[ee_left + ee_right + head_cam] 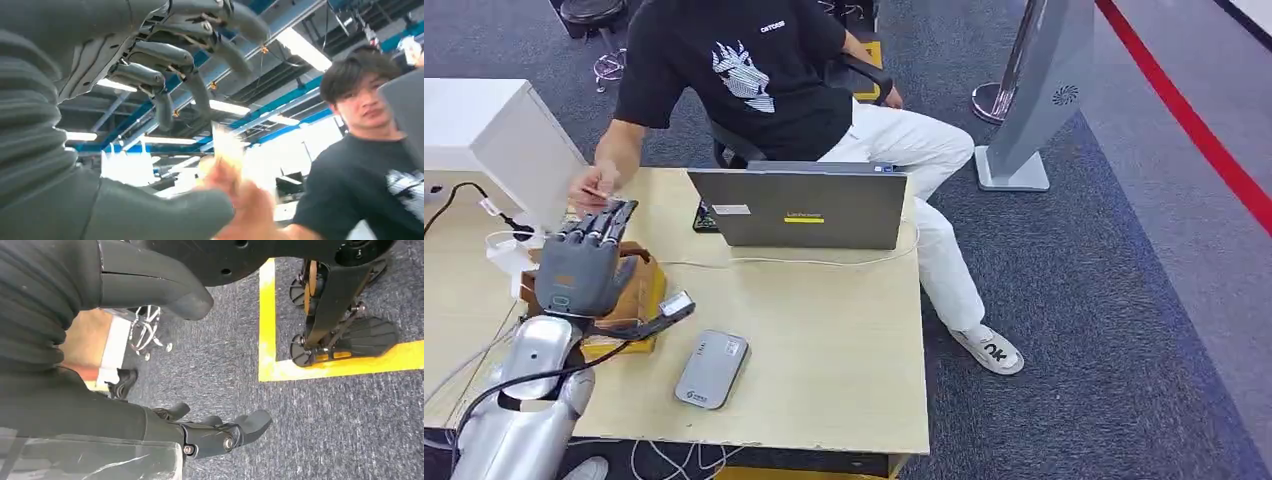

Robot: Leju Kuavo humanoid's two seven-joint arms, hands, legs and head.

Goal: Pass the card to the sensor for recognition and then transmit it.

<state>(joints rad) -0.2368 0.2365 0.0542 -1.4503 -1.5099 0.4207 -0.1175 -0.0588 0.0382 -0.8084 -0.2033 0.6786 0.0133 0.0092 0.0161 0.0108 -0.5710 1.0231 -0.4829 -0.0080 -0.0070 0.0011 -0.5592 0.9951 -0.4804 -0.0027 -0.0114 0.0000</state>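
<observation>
The card (226,145) appears in the left wrist view as a pale, blurred, yellowish sliver, standing roughly upright near the centre of the frame and pinched in the person's hand (245,200), not in the robot's. In the head view it is too small to make out clearly — it sits at the person's fingertips in the upper left of the frame, just beyond the robot's fingertips.

The left hand (584,262) holds nothing: its fingers (165,75) are spread apart and gently curved, and the thick thumb (165,212) lies well apart from them, so the hand is wide. The card and the person's hand sit in the gap between thumb and fingers; whether they touch the thumb I cannot tell. The silver left arm (524,400) rises from the lower left of the head view, the back of the hand facing the camera, fingers pointing up-frame toward the person.

The grey sensor (712,368) lies flat on the wooden table (844,340), lower centre, right of the arm.

The right hand (220,432) hangs over grey carpet, fingers loosely curled in on nothing — the thumb apart from them.
</observation>
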